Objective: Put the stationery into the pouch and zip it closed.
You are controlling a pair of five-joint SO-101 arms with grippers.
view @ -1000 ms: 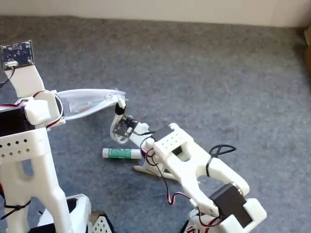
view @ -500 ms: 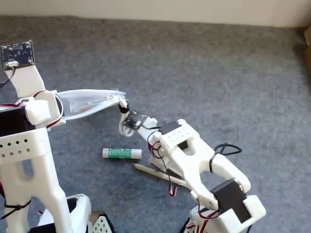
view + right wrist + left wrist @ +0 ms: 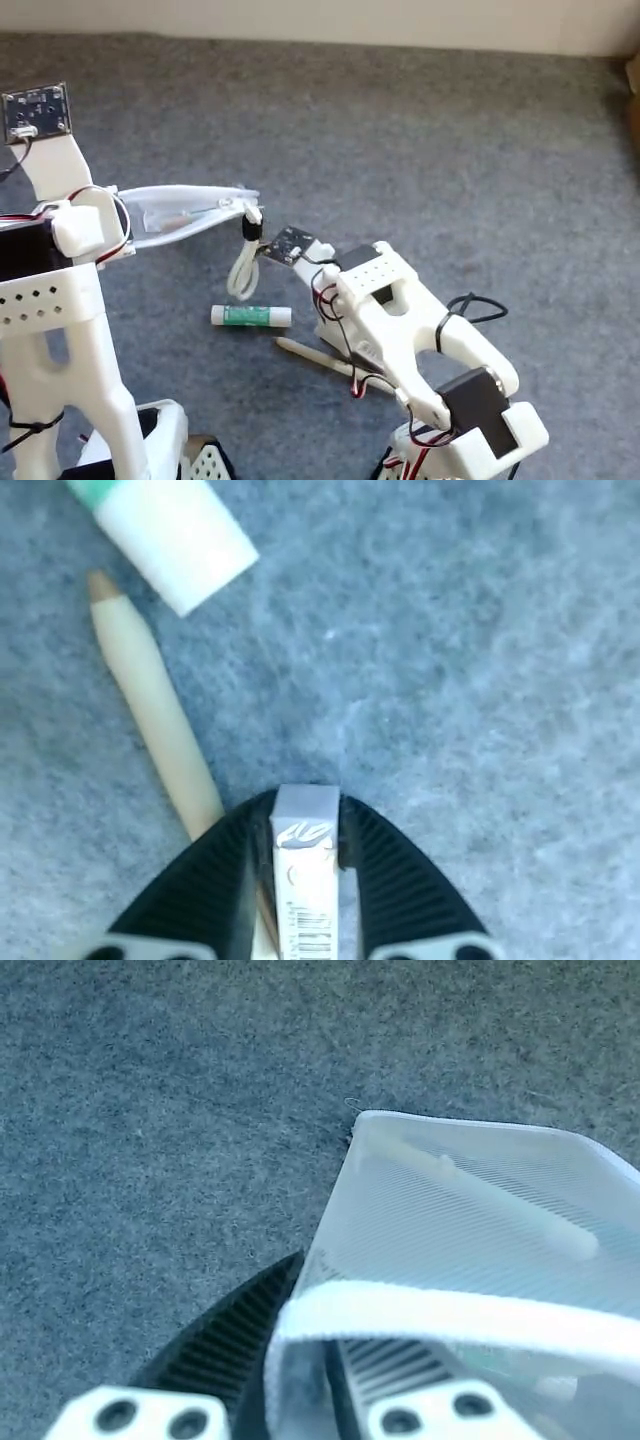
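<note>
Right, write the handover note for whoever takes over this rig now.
Left claw: shut on the pouch, held up off the grey surface.
Right claw: shut on a small white item, low over the pencil.
Glue stick and pencil lie loose on the surface.
Done: one stick-like piece shows through the pouch wall.
Left: held item, glue stick, pencil into pouch, then zip it.
</note>
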